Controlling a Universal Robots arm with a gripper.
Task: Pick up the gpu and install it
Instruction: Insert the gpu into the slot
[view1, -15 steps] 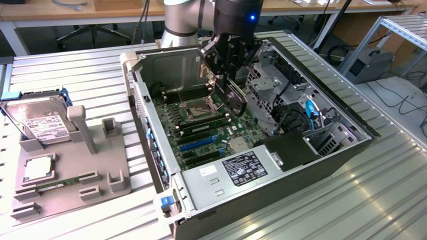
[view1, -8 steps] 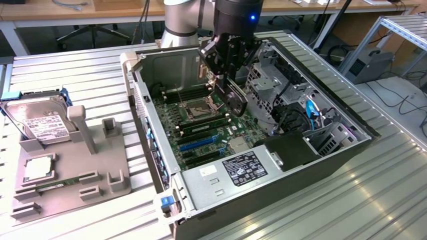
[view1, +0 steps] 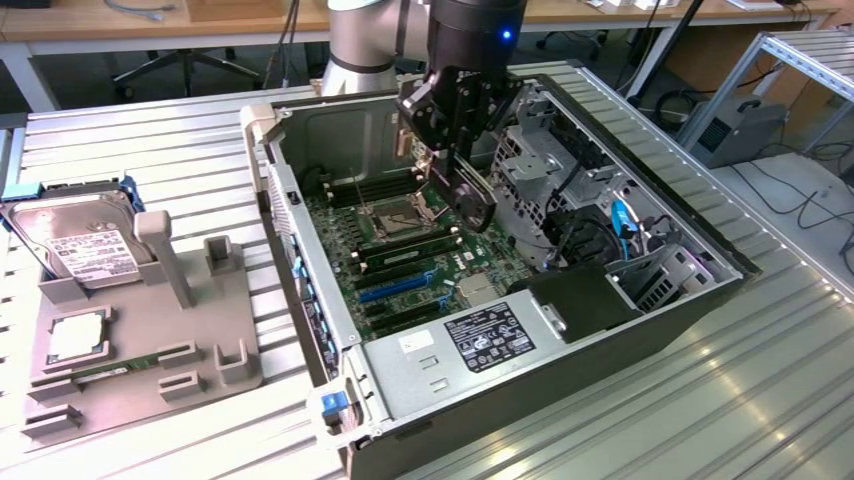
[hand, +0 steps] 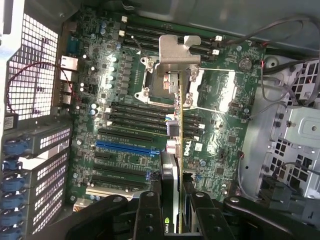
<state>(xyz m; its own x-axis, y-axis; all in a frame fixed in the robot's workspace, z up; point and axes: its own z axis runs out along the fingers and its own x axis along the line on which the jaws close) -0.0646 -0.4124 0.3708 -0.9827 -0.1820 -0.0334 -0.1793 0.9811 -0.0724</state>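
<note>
- Exterior view: we find the gripper (view1: 454, 150) inside the open black-and-silver computer case (view1: 320, 330). Its jaws pinch the thin dark gpu card with black round fan and silver end bracket (view1: 470, 205). The gpu hangs above the green motherboard (view1: 400, 270), seated in no slot.
- Wrist view: the gpu shows edge-on between the two black fingers (hand: 150, 215). Its bracket end lies over the silver processor socket frame (hand: 150, 95), apart from the long blue expansion slot (hand: 127, 147).
- Hazard one: the hold appears to be near the middle of the card only. We judge that the fan's weight could pivot or slip the card in so narrow a pinch.
- Hazard two: the card's edge seems to run across the slots, not along them, though we cannot confirm its true angle. Lowered off-line, the bracket could strike the socket frame or neighbouring slots.
- Hazard three: the grey metal drive cage (view1: 534, 165) and the black and blue cables (view1: 617, 225) sit just beside the gripper. A sideways correction could snag them.
- Hazard four: pressing a misaligned edge connector could damage slot contacts.
</note>
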